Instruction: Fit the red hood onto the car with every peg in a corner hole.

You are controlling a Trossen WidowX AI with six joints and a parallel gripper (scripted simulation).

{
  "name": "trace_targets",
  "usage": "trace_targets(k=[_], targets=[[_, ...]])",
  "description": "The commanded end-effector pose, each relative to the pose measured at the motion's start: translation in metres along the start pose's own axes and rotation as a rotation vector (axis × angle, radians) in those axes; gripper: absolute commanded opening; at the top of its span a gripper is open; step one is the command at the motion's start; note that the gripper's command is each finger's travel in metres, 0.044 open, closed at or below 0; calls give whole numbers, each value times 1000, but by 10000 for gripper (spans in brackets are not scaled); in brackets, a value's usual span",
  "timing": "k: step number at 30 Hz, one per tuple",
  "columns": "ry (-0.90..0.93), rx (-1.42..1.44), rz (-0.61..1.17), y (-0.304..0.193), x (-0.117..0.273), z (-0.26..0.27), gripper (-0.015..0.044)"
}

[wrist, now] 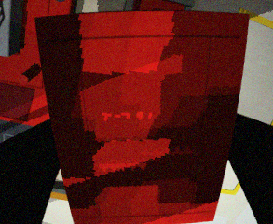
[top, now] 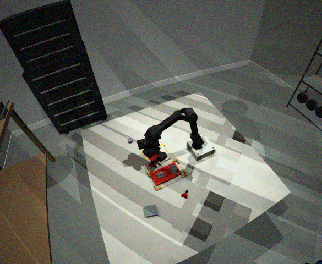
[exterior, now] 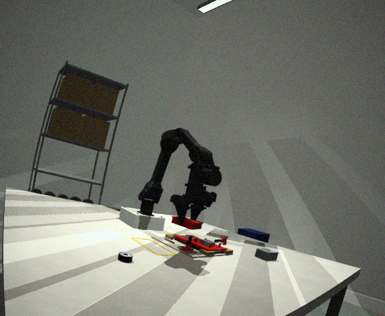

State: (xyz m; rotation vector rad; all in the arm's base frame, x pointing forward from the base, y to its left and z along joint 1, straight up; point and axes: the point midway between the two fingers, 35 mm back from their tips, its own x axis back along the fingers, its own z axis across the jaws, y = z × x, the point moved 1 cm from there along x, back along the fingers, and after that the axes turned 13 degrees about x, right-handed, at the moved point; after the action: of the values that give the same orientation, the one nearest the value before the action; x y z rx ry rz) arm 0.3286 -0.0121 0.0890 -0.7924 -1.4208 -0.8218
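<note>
Hood (wrist: 145, 119) fills wrist view, clamped in the gripper (exterior: 187, 214) jaws, lifted above table at frame centre, chassis (exterior: 199, 243) upper left beyond; risk: tilted grip or misaligned holes jam on pegs, knocking the jig (top: 183, 174).

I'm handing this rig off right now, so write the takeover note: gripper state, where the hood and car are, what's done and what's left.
Gripper: shut on the red hood, carried clear of the table.
Hood: in the air near the chassis, not yet over it; in the wrist view it fills the frame between the fingers.
Chassis: in its jig, engine block in place, deck uncovered.
Done: hood picked up and lifted.
Left: bring the hood over the deck, line its corner holes up with the pegs, lower it flat, release, withdraw without touching anything.
</note>
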Motion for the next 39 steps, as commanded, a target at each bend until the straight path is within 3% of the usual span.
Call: trace_targets(k=[1,29,39], targets=[[3,-17,-12,11,3,9,0],[-5,-232,-16,73,4,86,0],[-5,-232,-16,74,-35,86,0]])
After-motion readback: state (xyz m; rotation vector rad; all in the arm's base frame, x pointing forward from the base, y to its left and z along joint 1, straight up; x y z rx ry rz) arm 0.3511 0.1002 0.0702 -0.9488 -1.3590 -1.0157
